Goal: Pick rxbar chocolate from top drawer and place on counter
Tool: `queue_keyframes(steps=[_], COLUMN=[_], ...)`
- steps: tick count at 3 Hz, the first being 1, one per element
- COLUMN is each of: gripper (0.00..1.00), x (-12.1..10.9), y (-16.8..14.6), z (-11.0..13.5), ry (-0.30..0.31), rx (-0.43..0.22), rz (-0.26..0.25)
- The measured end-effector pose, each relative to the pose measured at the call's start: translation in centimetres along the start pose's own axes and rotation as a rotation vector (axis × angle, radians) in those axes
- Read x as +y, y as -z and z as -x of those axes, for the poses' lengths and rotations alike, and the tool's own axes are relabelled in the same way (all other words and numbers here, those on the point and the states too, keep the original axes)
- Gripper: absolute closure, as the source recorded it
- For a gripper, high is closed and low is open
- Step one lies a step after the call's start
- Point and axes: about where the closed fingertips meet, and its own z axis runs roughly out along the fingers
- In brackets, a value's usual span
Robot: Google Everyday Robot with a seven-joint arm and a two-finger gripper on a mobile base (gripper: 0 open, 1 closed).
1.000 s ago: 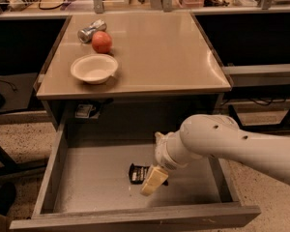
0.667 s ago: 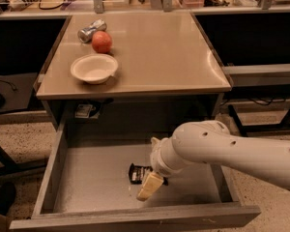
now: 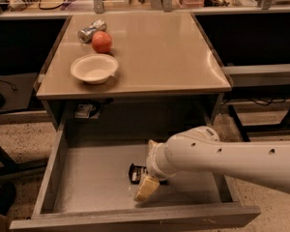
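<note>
The top drawer (image 3: pixel 87 178) is pulled open below the counter (image 3: pixel 154 57). The rxbar chocolate (image 3: pixel 137 173), a small black wrapper, lies on the drawer floor near its middle front, partly hidden by my arm. My gripper (image 3: pixel 146 188) reaches down into the drawer from the right, its pale fingers just in front of and over the bar's right end. The white arm covers the right part of the drawer.
On the counter's left stand a white bowl (image 3: pixel 94 68), a red apple (image 3: pixel 102 41) and a lying silver can (image 3: pixel 91 31). A small pale packet (image 3: pixel 83 111) sits under the counter at the drawer's back left. Desks with clutter run behind.
My arm has shifted left and lower into the drawer, bringing the gripper closer over the black bar. The bar has not moved.
</note>
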Motion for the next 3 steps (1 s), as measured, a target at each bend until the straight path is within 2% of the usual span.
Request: queue_keyframes(steps=[2, 3], gripper=[0.00, 0.00], x=[0.1, 0.3], y=[-0.9, -1.4], z=[-1.7, -2.1], ry=[0.000, -0.001], rx=[0.051, 0.060], rz=[-0.024, -0.018])
